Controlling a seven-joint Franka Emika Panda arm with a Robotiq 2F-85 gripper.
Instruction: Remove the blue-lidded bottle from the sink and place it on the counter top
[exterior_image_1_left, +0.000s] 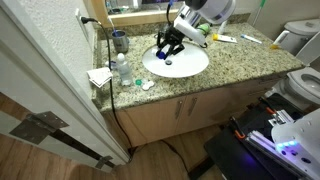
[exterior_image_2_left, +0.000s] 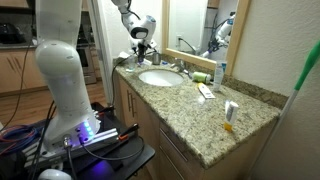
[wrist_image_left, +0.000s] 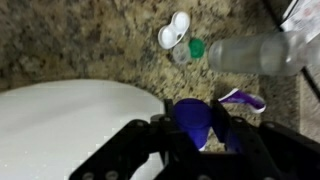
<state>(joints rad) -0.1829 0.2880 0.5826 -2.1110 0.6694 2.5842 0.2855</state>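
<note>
**Left.** In the wrist view the white oval sink basin (wrist_image_left: 60, 125) fills the near-left quarter, and the part in view holds nothing. In an exterior view the basin (exterior_image_1_left: 190, 65) shows only a dark spot at its centre. This is probably the drain, but it is too small to settle.

**Centre.** The black two-fingered gripper (wrist_image_left: 197, 128) enters from the near edge. Its jaws are drawn narrow onto the small blue-lidded bottle (wrist_image_left: 190, 112). The dark blue cap shows between the fingers, while the pale body is hidden. The bottle hangs at the basin's right rim, where the white bowl meets the speckled beige-brown granite counter top (wrist_image_left: 90, 45). In both exterior views the gripper (exterior_image_1_left: 168, 47) (exterior_image_2_left: 140, 47) sits above the rim, clear of the surface.

**Right.** On the far granite lie a white twin-cup case (wrist_image_left: 174, 30), a green cap (wrist_image_left: 197, 47) and a clear plastic bottle (wrist_image_left: 250, 52). A purple-and-white scrap (wrist_image_left: 243, 100) lies just beside the right finger and cannot be identified.

**Progress.** Grasp and lift out of the bowl are judged complete. Remaining steps are to carry the bottle fully over bare granite, lower it and release. Free granite near the rim looks limited, so the placement spot needs care.
</note>
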